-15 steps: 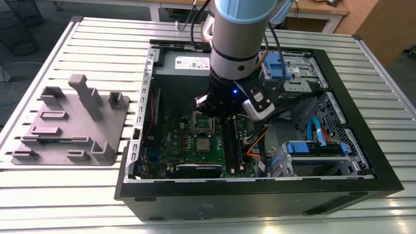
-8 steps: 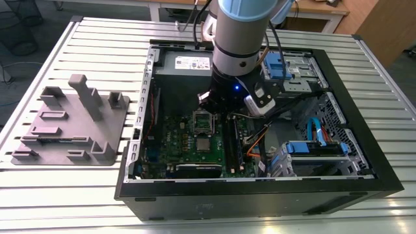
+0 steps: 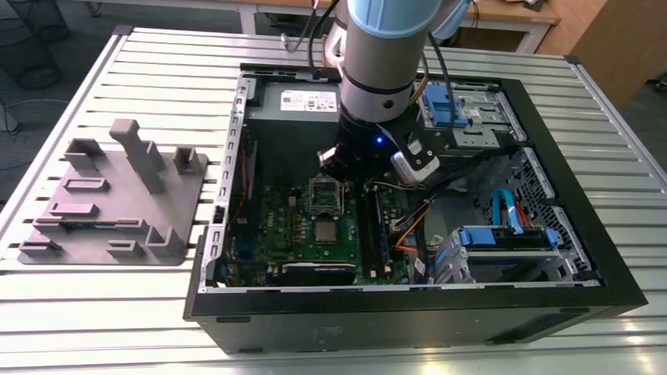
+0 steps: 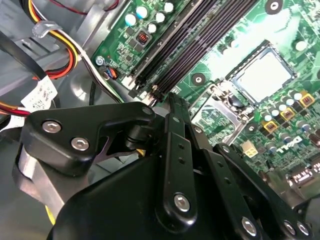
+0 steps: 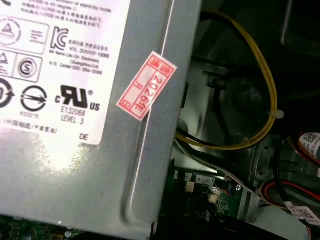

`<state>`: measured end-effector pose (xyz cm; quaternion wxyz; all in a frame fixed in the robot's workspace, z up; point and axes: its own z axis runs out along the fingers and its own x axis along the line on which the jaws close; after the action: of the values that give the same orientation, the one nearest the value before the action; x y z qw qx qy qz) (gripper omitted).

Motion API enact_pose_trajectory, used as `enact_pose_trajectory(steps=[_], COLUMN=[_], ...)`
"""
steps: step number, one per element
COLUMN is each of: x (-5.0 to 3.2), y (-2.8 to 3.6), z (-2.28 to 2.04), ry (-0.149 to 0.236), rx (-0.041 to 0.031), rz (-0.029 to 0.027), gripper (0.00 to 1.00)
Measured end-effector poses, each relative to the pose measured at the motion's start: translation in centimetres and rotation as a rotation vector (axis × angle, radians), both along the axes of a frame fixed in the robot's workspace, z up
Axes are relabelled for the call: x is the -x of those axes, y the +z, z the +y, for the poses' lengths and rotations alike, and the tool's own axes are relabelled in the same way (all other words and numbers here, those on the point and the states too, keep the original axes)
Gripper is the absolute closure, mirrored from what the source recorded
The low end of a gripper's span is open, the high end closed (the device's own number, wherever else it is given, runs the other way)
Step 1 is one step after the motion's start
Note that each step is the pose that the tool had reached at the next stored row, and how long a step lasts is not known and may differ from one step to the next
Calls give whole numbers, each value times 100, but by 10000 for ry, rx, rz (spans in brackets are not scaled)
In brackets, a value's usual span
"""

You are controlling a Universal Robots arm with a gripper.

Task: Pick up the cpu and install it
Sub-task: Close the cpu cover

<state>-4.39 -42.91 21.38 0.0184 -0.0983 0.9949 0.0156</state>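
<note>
The cpu lies flat in its socket on the green motherboard, its silver-grey top facing up. In the second wrist view it shows as a pale square inside the socket's border. Just beside it the hinged metal socket frame stands swung open, clear of the chip. Long dark memory slots run alongside the socket.

The claw hangs over the motherboard close to the open frame and apart from the cpu. It is fully shut; nothing of the cpu is in it. The arm reaches down into the open computer case.

Past the claw, toward the surface's far edge, sits the grey power supply, its labelled side close up in the first wrist view, with a yellow cable looping beside it.

The case rests on the slatted metal surface. A grey fixture tray with upright blocks stands near the surface's edge on the exterior view's left, right beside the case.
</note>
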Motion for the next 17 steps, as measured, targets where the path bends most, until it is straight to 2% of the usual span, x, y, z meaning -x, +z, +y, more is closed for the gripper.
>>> enact_pose_trajectory(steps=[3, 9, 15, 17], x=[0, 0, 0, 0], y=[-18, -20, -20, -19], z=[11, 19, 92, 102], ry=[200, 209, 210, 211], rx=[1, 2, 3, 3], rz=[-17, -18, -18, -17], gripper=[89, 89, 89, 89])
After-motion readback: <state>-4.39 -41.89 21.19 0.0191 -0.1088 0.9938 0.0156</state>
